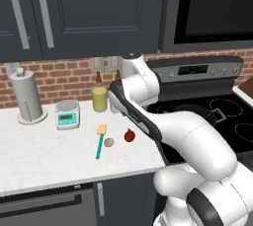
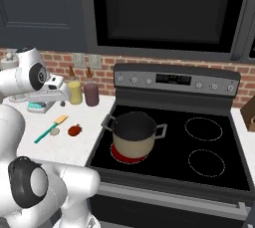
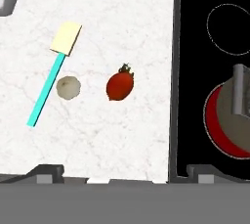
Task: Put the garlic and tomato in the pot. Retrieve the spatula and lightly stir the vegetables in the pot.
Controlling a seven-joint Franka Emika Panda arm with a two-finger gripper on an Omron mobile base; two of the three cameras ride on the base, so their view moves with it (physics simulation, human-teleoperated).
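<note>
On the white counter lie the dark red tomato (image 3: pixel 120 85) (image 1: pixel 129 135) (image 2: pixel 74 130), the pale garlic (image 3: pixel 68 87) (image 1: pixel 108 142) (image 2: pixel 55 132) and the spatula (image 3: pixel 46 93) (image 1: pixel 100 143) (image 2: pixel 49 128), its teal handle ending in a yellow blade. The garlic sits right beside the handle, and the tomato is a little toward the stove. The beige pot (image 2: pixel 131 141) (image 3: pixel 225 120) stands on the front left burner, which glows red; nothing shows in its dark inside. My gripper (image 3: pixel 125 171) (image 2: pixel 60 101) hangs well above the counter over these things, open, fingers wide apart and holding nothing.
A yellow bottle (image 1: pixel 99 99) and a maroon bottle (image 2: pixel 91 94) stand at the brick wall. A kitchen scale (image 1: pixel 67 114) and a paper towel holder (image 1: pixel 27 96) are further left. The black stovetop (image 2: pixel 204 142) adjoins the counter on the right.
</note>
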